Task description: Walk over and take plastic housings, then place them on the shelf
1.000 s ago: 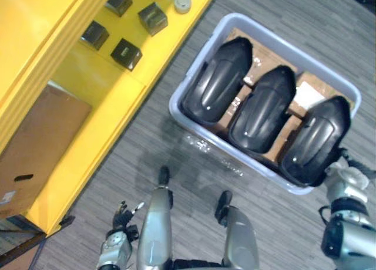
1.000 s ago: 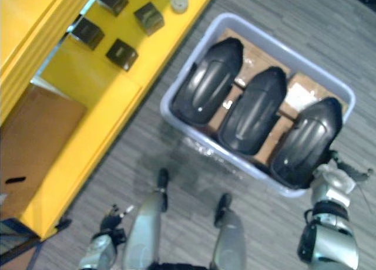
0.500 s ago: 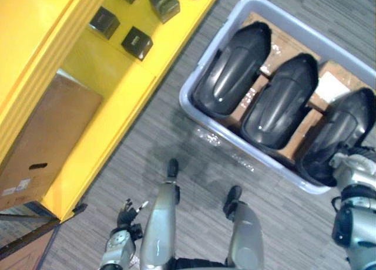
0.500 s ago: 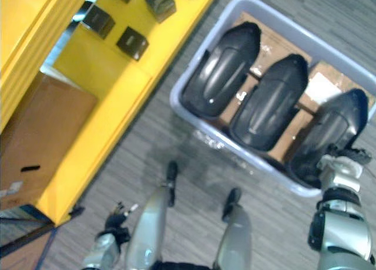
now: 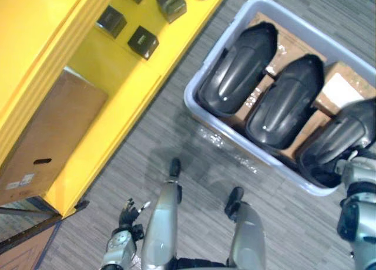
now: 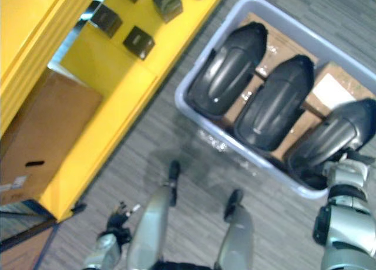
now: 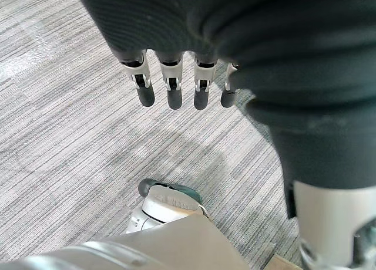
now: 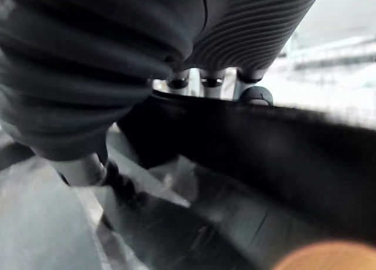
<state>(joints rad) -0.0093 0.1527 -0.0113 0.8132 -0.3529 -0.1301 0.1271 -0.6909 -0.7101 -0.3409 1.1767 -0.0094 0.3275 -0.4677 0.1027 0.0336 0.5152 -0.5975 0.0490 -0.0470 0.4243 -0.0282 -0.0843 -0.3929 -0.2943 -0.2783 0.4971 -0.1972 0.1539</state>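
Grey striped carpet floor [image 5: 176, 135] all around, with a yellow shelf [image 5: 111, 76] along the robot's left. On the shelf's lower board, several small dark boxes [image 5: 143, 41] and a brown cardboard box [image 5: 47, 135]. To the right of the shelf, standing on the carpet, a pale lilac bin [image 5: 189, 98]. Inside, side by side on brown packages [image 5: 286, 44], three black plastic housings [image 5: 286, 103], all lying lengthwise and slanted the same way. Right hand [image 6: 348, 171] placed at the near end of the rightmost housing [image 5: 339, 142], by the bin's near rim. Seen from the right wrist, fingers [image 8: 256, 95] reaching over the housing's dark edge and mostly hidden behind it; cannot tell whether curled round it or straight. Left hand [image 7: 170, 85] hanging low beside the body over bare carpet, well apart from bin and shelf, fingers straight and relaxed, holding nothing.
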